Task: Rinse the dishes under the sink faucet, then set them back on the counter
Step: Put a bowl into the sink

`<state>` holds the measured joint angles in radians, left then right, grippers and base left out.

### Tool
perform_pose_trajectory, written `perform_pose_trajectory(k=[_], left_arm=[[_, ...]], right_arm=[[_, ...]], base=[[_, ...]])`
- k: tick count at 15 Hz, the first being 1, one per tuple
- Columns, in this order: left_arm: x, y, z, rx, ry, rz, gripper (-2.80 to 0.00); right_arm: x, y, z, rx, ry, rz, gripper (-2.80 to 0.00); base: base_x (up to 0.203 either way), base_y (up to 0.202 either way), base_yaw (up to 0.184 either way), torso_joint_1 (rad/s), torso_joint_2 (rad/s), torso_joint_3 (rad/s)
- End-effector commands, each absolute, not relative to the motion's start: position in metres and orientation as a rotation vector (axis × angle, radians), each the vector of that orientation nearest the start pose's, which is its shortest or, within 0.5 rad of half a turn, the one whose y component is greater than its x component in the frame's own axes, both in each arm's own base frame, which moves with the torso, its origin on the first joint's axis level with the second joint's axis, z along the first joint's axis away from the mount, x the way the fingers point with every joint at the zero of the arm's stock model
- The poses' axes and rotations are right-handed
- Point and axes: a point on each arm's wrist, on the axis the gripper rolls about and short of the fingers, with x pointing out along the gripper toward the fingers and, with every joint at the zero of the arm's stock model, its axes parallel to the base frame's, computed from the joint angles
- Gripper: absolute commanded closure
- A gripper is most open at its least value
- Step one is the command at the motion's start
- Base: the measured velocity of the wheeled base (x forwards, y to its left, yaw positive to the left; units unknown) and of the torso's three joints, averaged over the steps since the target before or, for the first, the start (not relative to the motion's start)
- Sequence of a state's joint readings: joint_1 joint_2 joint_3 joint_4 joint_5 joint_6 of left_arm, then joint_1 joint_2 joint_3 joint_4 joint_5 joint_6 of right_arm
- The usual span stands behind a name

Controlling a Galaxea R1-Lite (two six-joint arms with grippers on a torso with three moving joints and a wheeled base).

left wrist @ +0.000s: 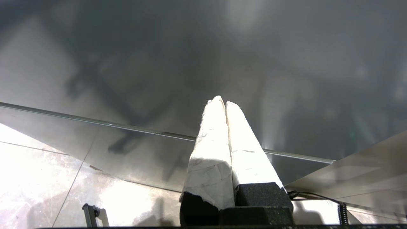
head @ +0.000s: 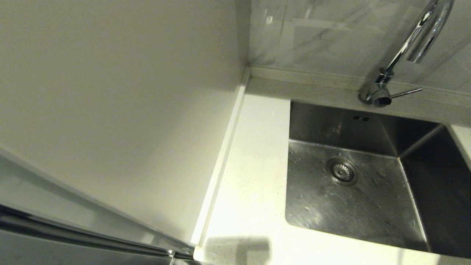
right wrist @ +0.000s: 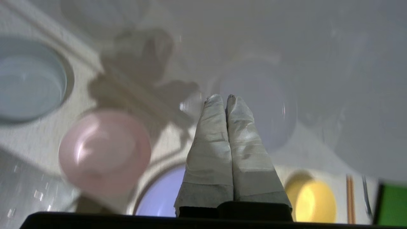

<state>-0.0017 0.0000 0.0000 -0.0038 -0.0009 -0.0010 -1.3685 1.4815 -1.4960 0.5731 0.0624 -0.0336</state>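
Observation:
The steel sink (head: 312,206) lies in the white counter (head: 254,176), with the chrome sink faucet (head: 404,48) behind it. No dish is in the basin, and neither arm shows in the head view. In the right wrist view my right gripper (right wrist: 222,96) is shut and empty above the counter. The pale pink bowl (right wrist: 103,151), the blue-grey bowl (right wrist: 28,86) and the lilac plate (right wrist: 159,197) stand beneath and beside it. My left gripper (left wrist: 224,100) is shut on nothing, parked away from the counter in front of a glossy grey panel.
A round drain strainer (head: 341,171) sits in the basin floor, and the faucet's thin lever (head: 406,92) points right. A tall pale wall panel (head: 110,92) borders the counter's left side. A yellow round dish (right wrist: 314,200), chopsticks (right wrist: 349,197) and a green object (right wrist: 391,203) lie near the plate.

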Motion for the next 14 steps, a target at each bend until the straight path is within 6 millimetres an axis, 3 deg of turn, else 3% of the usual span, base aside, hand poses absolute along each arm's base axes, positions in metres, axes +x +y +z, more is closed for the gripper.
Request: perform_pose_trajectory(k=[1, 5, 6, 14], left_arm=[[-0.023, 0.000, 0.075, -0.002, -0.002, -0.003, 0.00], [-0.023, 0.000, 0.075, -0.002, -0.002, -0.002, 0.00], [-0.023, 0.000, 0.075, -0.002, -0.002, -0.002, 0.00], [-0.023, 0.000, 0.075, -0.002, -0.002, -0.003, 0.00]], right_arm=[[0.046, -0.221, 0.326, 0.412, 0.533, -1.244, 0.00], [0.047, -0.223, 0.319, 0.439, 0.565, -1.177, 0.00], [0.048, -0.223, 0.316, 0.454, 0.582, -1.169, -2.80], [0.056, -0.235, 0.288, 0.581, 0.608, -0.971, -2.80]], base=[[0.000, 0.000, 0.000, 0.000, 0.00, 0.000], [0.000, 0.000, 0.000, 0.000, 0.00, 0.000], [0.000, 0.000, 0.000, 0.000, 0.00, 0.000], [0.000, 0.000, 0.000, 0.000, 0.00, 0.000]])
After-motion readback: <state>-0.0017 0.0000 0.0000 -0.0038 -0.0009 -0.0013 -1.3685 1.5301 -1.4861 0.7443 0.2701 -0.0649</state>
